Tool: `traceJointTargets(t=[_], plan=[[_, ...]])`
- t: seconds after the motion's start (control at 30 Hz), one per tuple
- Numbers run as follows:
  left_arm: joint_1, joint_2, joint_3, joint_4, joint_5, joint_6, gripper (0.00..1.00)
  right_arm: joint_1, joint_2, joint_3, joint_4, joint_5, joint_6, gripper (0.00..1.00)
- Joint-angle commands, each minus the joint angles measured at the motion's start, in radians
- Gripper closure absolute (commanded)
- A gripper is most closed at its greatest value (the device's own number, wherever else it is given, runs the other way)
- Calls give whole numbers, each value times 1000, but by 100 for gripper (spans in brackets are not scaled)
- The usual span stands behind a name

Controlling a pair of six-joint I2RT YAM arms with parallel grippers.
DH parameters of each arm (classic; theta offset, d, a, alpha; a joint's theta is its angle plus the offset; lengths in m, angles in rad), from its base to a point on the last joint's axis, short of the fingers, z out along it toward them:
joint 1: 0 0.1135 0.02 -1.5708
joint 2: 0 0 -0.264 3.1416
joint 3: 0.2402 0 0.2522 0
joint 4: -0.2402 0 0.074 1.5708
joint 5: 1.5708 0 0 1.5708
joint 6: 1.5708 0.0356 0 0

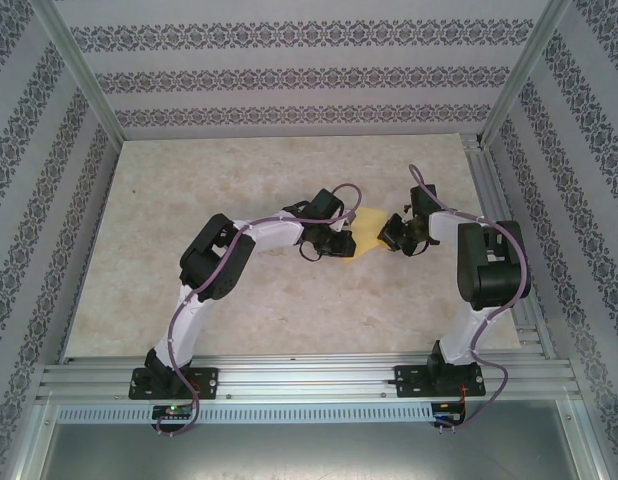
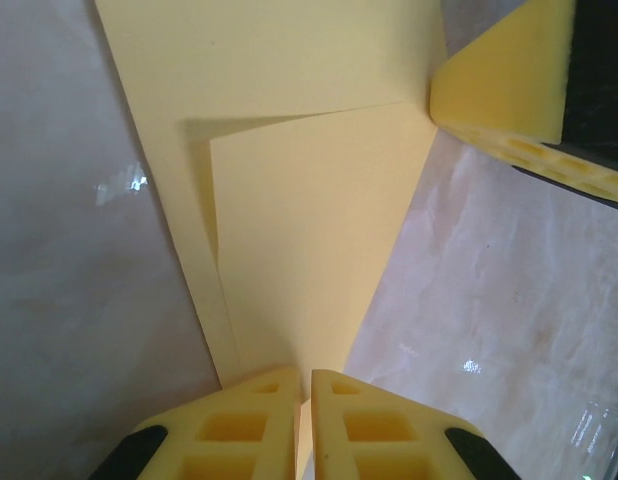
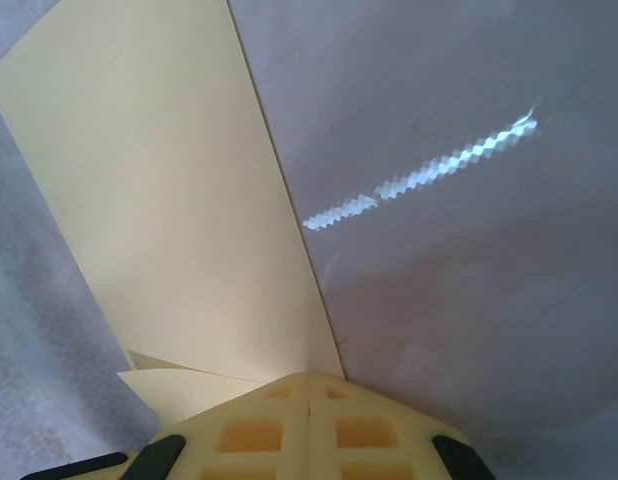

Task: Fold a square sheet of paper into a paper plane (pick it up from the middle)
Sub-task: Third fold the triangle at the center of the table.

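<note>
Patterned walls surround a pale marbled tabletop (image 1: 189, 300). Top view: yellow paper sheet (image 1: 367, 232) sits just right of tabletop centre, betw. the two arms' tips. L wrist view: left jaws closed on the sheet's near tip, one flap folded over the lower layer; right arm's yellow finger (image 2: 509, 80) touches the far corner. R wrist view: right jaws pinched shut on a sheet corner w/ a small flap beside them.

pale-yellow sheet of paper (image 1: 366, 232) at the middle of a beige marbled table (image 1: 189, 180). left gripper (image 1: 341, 245) touching its left side, right gripper (image 1: 391, 237) its right side. left arm (image 1: 214, 262) and right arm (image 1: 489, 265) bent inward from the near rail (image 1: 309, 372).
</note>
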Motion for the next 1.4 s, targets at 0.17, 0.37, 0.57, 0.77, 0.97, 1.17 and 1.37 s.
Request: traceJointTargets(t=[0.17,0.37,0.57,0.77,0.97,1.17,1.37], plan=[[-8,22,23,-37,4,20,86,5,-145,-30,14,2,8,93],[-8,19,17,-28,13,11,86,54,-217,-133,123,-48,86,94],[-5,13,13,-12,19,-3,87,108,-180,-155,193,-52,133,96],[0,6,6,-8,22,-5,87,127,-120,-180,313,-99,200,97],[3,-3,12,-2,42,-1,86,131,-44,-151,274,-63,164,98],[30,-56,-1,40,70,-28,81,120,-17,-146,274,-77,124,98],[71,-145,-62,106,67,-62,80,132,-94,-114,212,-87,89,97]])
